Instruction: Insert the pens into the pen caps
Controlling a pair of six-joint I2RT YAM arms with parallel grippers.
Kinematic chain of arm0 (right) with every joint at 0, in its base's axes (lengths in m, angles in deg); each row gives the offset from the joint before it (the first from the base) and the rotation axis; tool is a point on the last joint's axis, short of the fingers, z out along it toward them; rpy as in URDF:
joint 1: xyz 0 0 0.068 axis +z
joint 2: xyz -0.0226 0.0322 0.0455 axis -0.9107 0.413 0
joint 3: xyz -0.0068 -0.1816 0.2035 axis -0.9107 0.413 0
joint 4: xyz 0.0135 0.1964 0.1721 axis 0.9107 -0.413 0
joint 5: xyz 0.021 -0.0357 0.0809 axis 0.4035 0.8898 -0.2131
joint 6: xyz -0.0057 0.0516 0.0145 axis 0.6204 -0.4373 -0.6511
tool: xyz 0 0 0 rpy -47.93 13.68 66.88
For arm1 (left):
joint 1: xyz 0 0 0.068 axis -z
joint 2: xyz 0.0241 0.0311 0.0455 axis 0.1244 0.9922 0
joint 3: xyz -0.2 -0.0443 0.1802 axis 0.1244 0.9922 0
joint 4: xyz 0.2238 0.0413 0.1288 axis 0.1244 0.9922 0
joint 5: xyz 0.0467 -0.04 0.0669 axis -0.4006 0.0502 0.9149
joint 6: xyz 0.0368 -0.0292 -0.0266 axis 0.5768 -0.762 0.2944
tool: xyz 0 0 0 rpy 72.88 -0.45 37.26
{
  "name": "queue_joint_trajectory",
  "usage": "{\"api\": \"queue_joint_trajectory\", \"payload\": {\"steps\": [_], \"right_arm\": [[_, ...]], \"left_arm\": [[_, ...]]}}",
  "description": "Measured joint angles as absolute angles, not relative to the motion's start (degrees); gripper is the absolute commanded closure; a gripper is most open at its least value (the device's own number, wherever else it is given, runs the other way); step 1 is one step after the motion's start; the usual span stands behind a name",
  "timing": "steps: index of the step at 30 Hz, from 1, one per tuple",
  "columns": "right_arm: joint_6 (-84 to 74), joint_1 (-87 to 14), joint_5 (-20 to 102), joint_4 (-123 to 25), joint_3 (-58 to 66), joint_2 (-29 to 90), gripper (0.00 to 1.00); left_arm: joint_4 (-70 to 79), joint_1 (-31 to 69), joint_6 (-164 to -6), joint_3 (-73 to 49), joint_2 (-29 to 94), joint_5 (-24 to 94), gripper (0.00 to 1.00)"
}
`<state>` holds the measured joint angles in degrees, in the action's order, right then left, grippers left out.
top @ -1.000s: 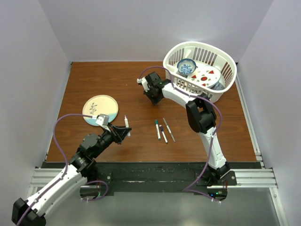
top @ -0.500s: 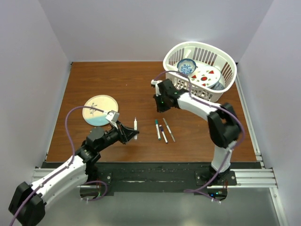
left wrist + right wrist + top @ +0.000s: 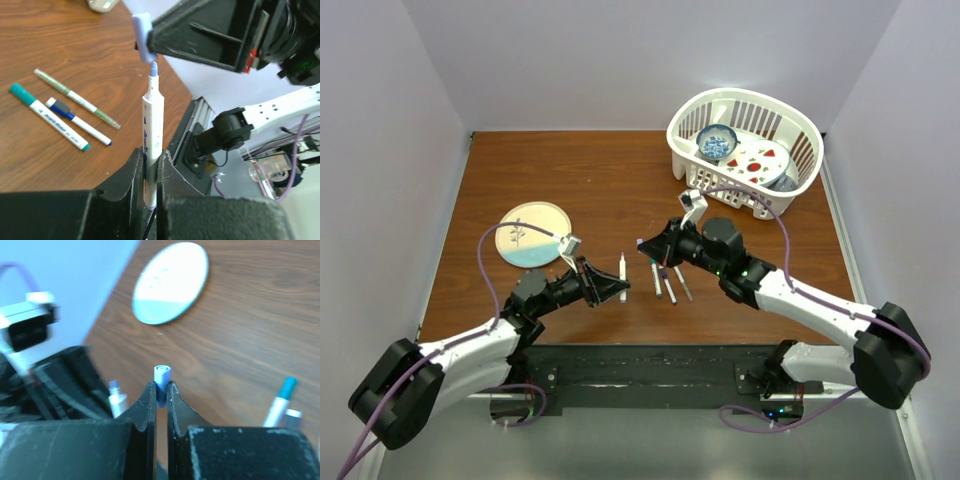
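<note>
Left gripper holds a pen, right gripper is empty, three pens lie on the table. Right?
No. The right gripper is not empty: it is shut on a pale blue cap, as the right wrist view shows. The rest holds.

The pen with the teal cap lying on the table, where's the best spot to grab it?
Probably the white barrel just below the cap of the teal-capped pen, coming straight down from above with the fingers across it. It lies flat on the table, and that end sticks out past the blue pen beside it, so there's more room.
</note>
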<state>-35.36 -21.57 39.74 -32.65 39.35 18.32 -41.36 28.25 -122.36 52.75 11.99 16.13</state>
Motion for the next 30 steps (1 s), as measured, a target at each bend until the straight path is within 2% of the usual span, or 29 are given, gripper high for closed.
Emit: {"api": "queue_joint_trajectory", "payload": {"steps": [9, 30], "right_arm": [[-39.82, -17.88, 44.64, -25.57, 41.78, 15.69, 1.00], [-40.58, -13.73, 46.19, -24.96, 39.46, 18.58, 1.00]], "left_arm": [[-53.69, 28.25, -127.65, 55.97, 17.04, 13.90, 1.00], [-55.04, 28.25, -128.59, 55.97, 16.30, 12.94, 1.00]]}}
